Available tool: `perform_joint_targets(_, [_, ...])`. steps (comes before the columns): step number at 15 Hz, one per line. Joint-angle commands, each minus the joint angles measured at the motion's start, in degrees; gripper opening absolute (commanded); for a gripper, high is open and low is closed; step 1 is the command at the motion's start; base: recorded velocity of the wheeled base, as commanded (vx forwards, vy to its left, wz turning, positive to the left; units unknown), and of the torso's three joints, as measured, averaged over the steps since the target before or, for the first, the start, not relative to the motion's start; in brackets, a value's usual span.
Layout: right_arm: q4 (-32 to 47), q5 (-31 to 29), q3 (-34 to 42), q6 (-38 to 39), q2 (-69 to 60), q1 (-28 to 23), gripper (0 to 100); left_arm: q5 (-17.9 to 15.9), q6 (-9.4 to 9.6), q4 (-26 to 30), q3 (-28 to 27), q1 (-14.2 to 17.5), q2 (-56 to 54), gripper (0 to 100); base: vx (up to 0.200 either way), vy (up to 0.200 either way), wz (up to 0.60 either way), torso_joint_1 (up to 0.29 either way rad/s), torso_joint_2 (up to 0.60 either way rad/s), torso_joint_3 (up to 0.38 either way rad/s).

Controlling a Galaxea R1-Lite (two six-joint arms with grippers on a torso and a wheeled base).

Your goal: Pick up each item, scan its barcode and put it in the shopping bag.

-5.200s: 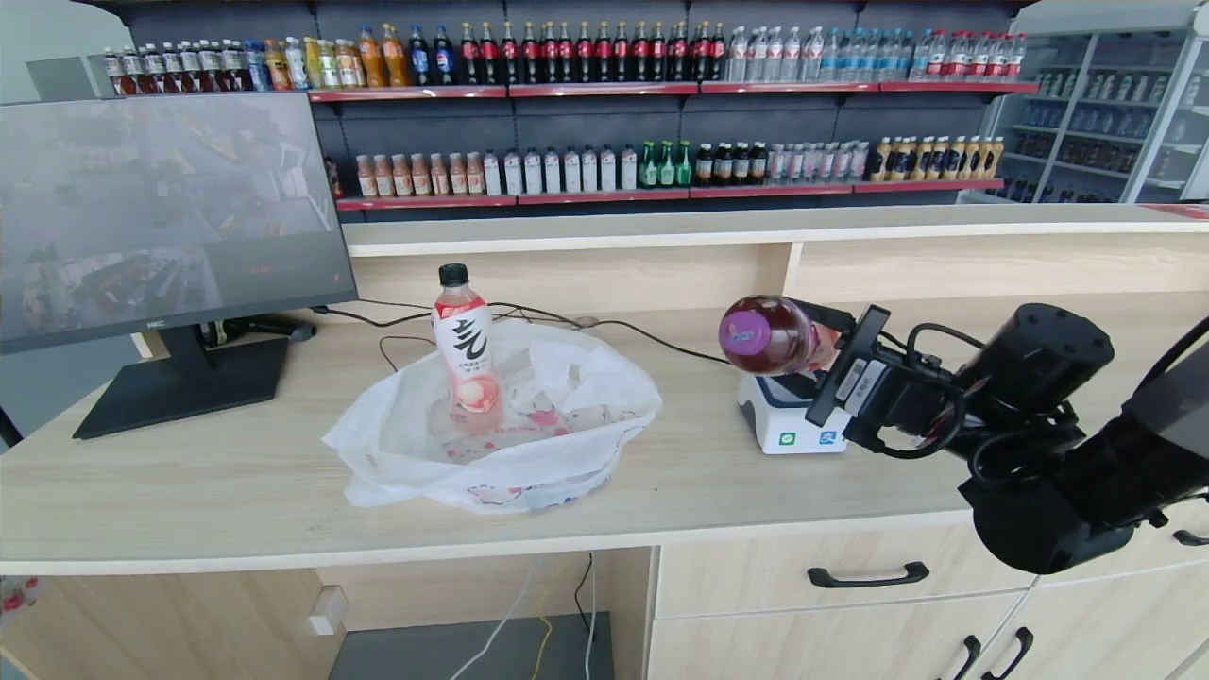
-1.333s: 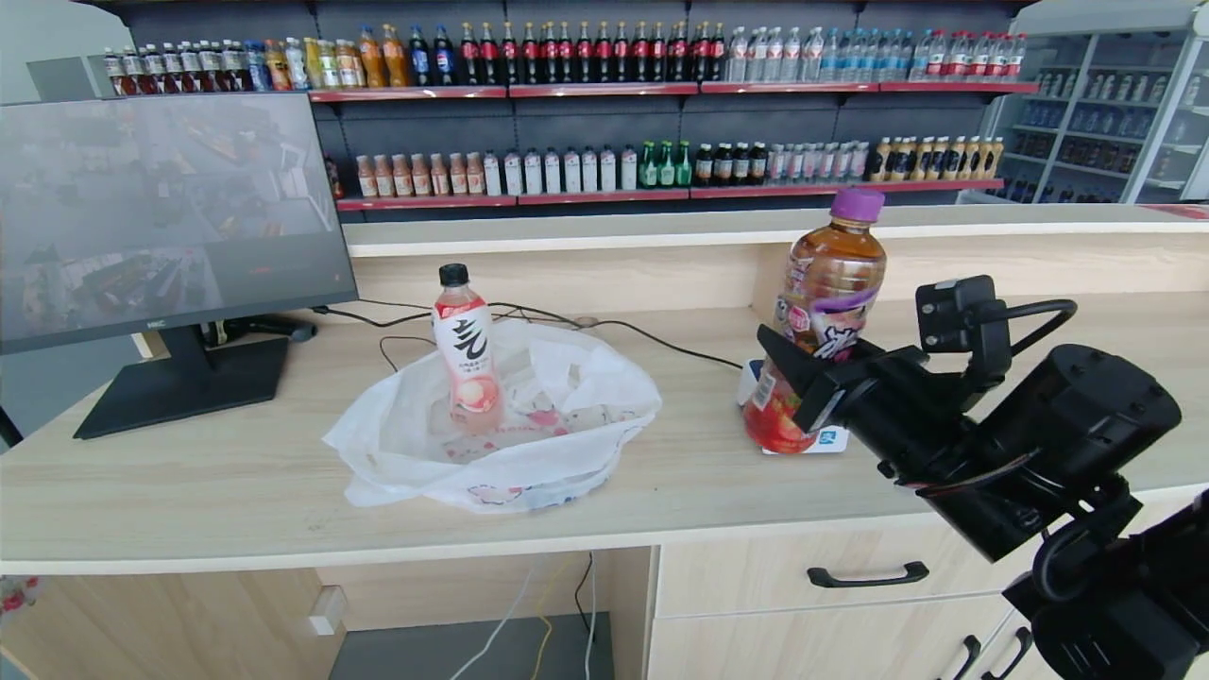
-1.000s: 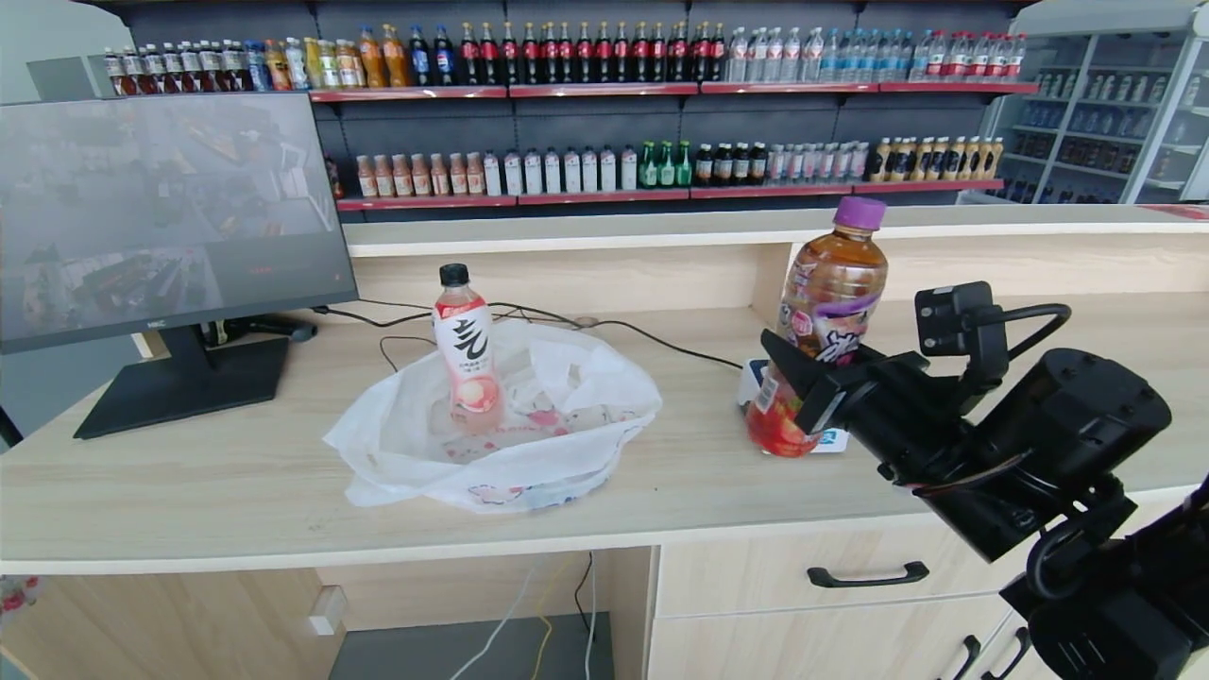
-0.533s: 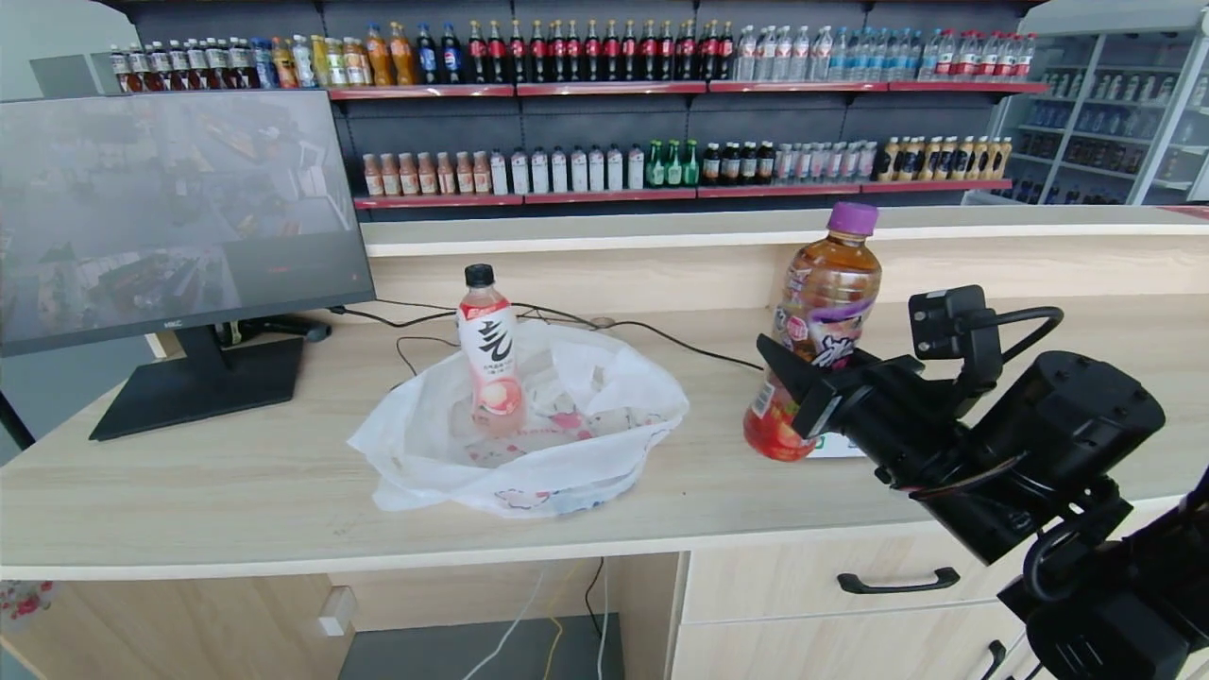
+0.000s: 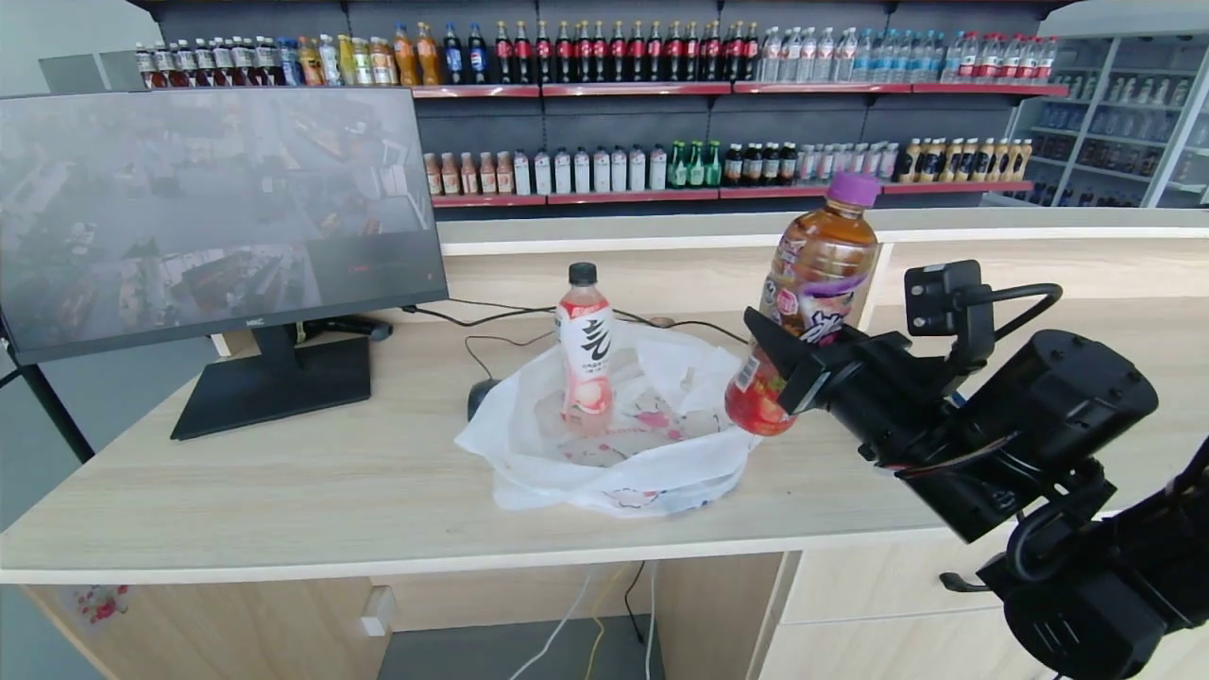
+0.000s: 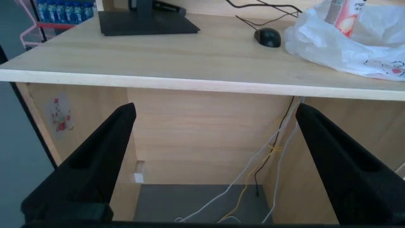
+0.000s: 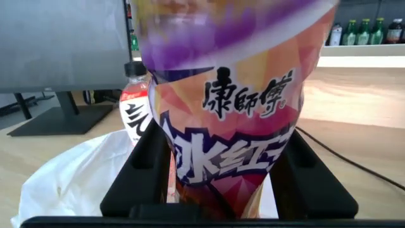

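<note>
One bottle in hand: the purple-capped tea bottle is clamped between the right jaws, gripped low on its body, cap up and leaning slightly. Its base hangs clear of the bench, just over the rim of the shopping bag nearest the jaws. The bag lies open ahead of and below them. A pink bottle stands upright inside the bag, beyond the held one.

Left jaws are spread wide with nothing between them, low in front of the bench edge and well apart from the bag.

Judgement: the bottle is poised at the bag, so the step in hand is the put-in. The next move calls for carrying the base further over the bag mouth and lowering it beside the pink bottle without knocking it. Release comes only once the base is seated. The thin bag wall may fold under.
</note>
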Motion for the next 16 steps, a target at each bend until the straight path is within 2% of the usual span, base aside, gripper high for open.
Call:
perform_joint_targets(1, [-0.09,-0.01,-0.88,0.13,1.27,0.50,0,0.00,0.08,0.00,0.00,0.00,-0.02,100,0.000,0.200,0.00,0.002,0.00,-0.007])
perform_joint_targets(7, [-0.09,-0.01,-7.21,1.53,7.25,-0.64,0,0.00,0.08,0.00,0.00,0.00,-0.02,100,0.000,0.000,0.00,0.000,0.00,0.000])
perform_joint_targets(16, [-0.09,0.08,-10.81,1.62,15.77,-3.72,0,0.00,-0.01,0.00,0.00,0.00,-0.02,100,0.000,0.000,0.00,0.000,0.00,0.000])
